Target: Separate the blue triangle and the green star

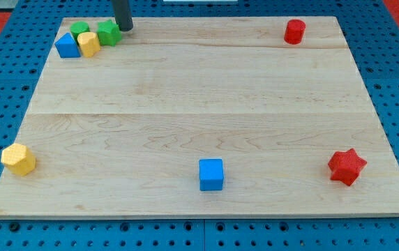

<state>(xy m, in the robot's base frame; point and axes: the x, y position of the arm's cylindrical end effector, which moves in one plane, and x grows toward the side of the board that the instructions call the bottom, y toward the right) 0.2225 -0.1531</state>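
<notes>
The blue triangle (67, 45) sits at the view's top left of the wooden board (199, 104). The green star (109, 32) is a little to its right, with a yellow block (88, 43) between them and a green round block (80, 29) behind. The four blocks are clustered and touching or nearly touching. My tip (125, 28) is just to the right of the green star, close to it or touching it.
A red cylinder (294, 31) stands at the top right. A red star (347, 166) lies at the bottom right. A blue cube (211, 174) sits at the bottom middle. A yellow hexagon block (19, 159) lies at the bottom left.
</notes>
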